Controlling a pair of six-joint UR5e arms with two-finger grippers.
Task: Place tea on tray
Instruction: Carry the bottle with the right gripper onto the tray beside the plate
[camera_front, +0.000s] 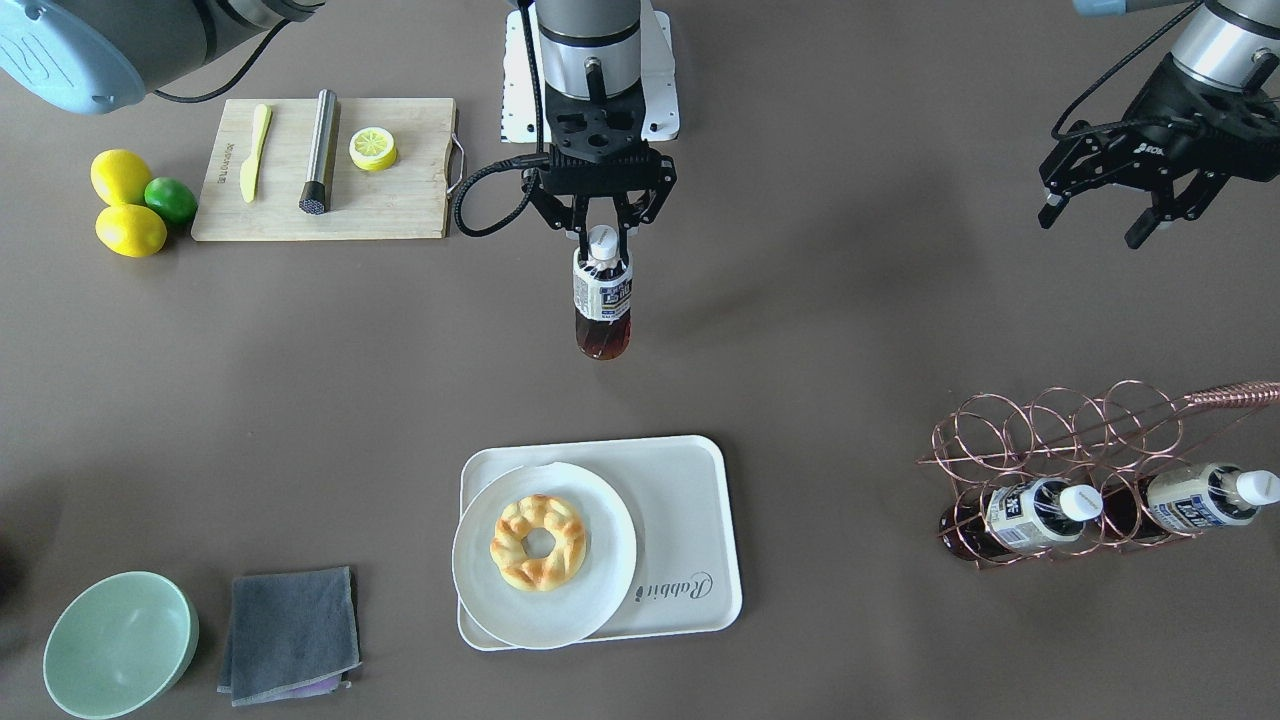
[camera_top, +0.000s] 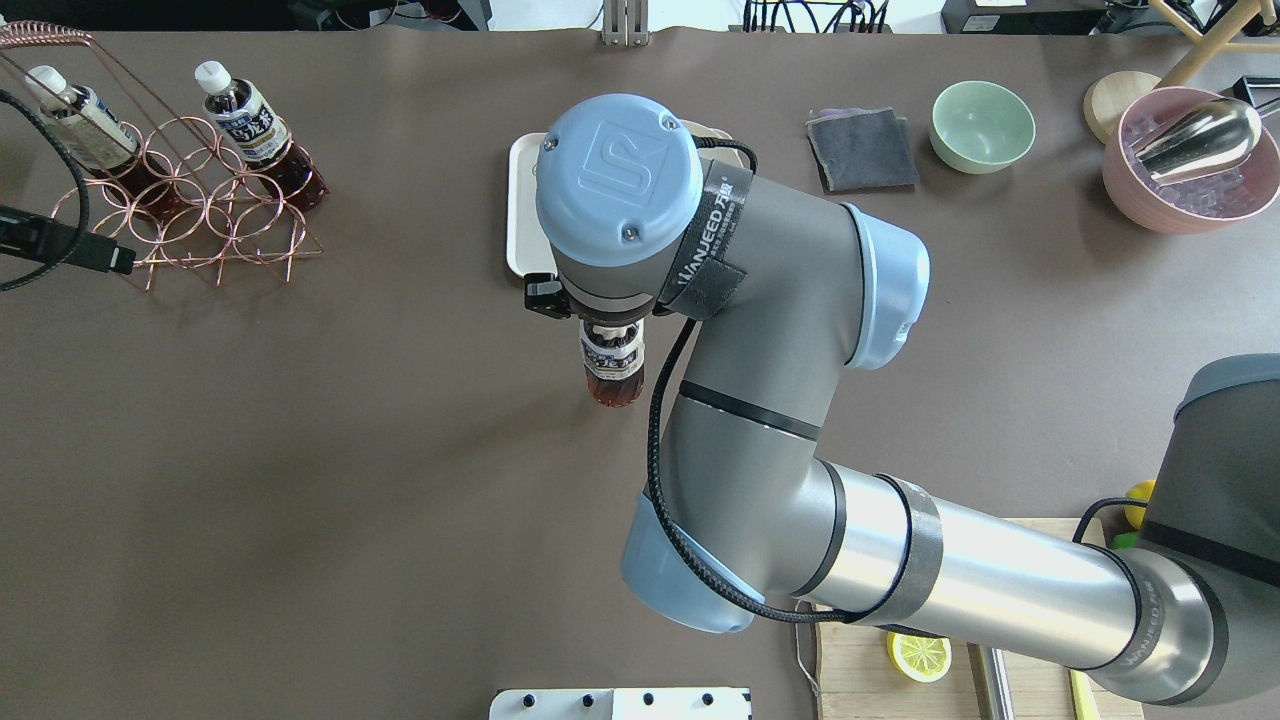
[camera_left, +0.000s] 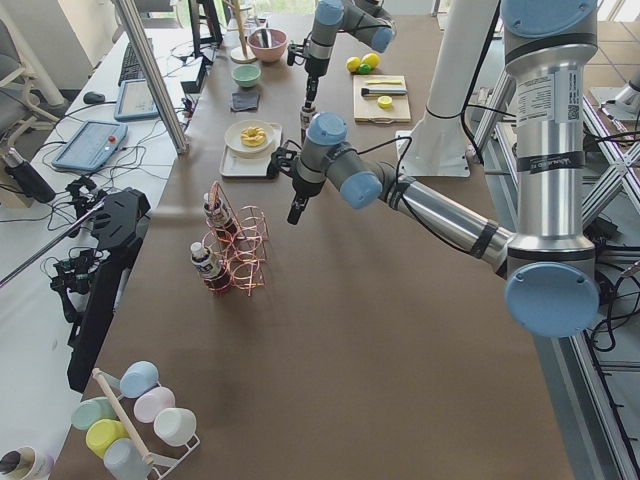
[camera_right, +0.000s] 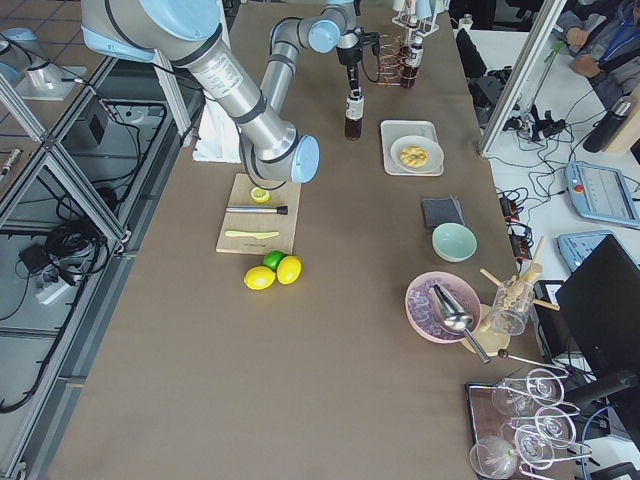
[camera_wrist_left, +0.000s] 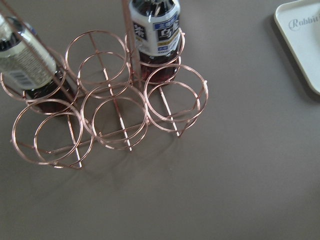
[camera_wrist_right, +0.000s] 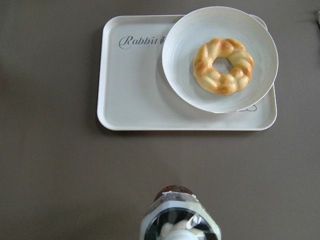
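From overhead, right pincer (camera_front: 603, 238) clamps tea (camera_front: 603, 300).

The tray (camera_front: 690, 520) sits mid-desk near the operators' edge, with a plate (camera_front: 600, 590) bearing a pastry (camera_front: 538, 541) on its right half. The tea (camera_front: 603, 300), in the right claw (camera_front: 603, 235), is between the tray and the robot's edge. A rack (camera_front: 1062, 462) stands toward the left end, a board (camera_front: 400, 190) toward the right.

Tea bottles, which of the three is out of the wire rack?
The tea bottle held upright by the right pincer; the other two bottles lie in the rack.
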